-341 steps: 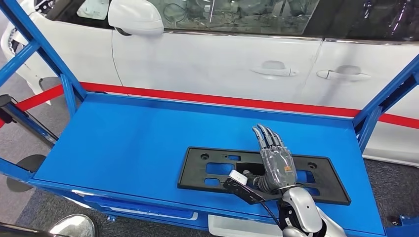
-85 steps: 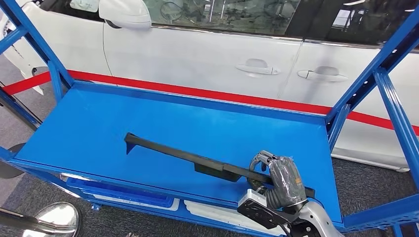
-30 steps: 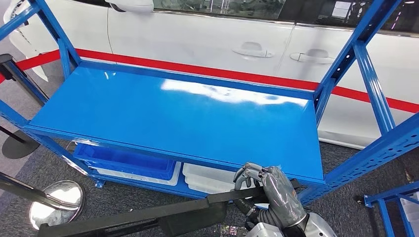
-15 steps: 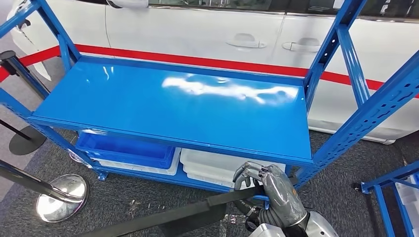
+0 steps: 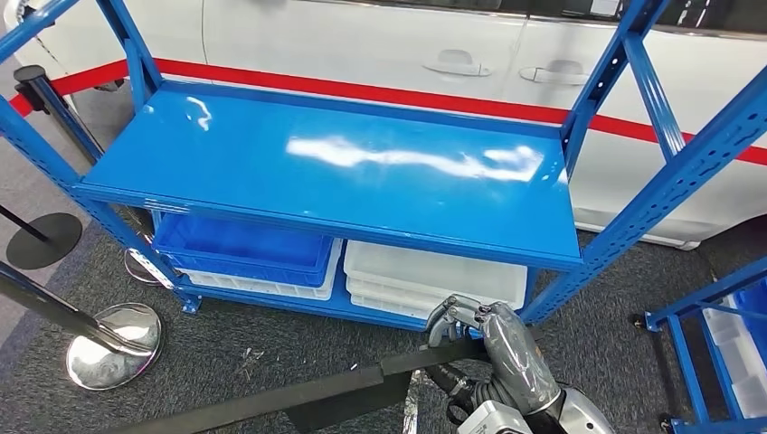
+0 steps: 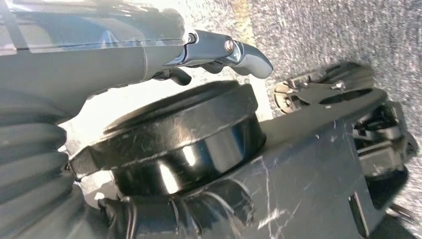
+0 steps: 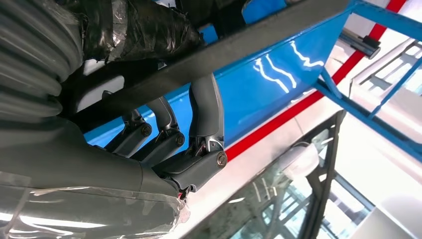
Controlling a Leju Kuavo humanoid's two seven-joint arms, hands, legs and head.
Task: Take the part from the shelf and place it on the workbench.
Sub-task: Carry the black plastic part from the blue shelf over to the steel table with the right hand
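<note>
Below blue shelf: 1 black part, gripped by right robot hand; left unclear.

Bright, sharp; glare on blue shelf

Ahead of the right hand, the top of the blue shelf is left bare. Passage is barred by blue uprights to its right, bins just ahead below, and stanchion bases far left.

long black flat part, edge-on, tilted, held off the blue shelf, above carpet
</note>
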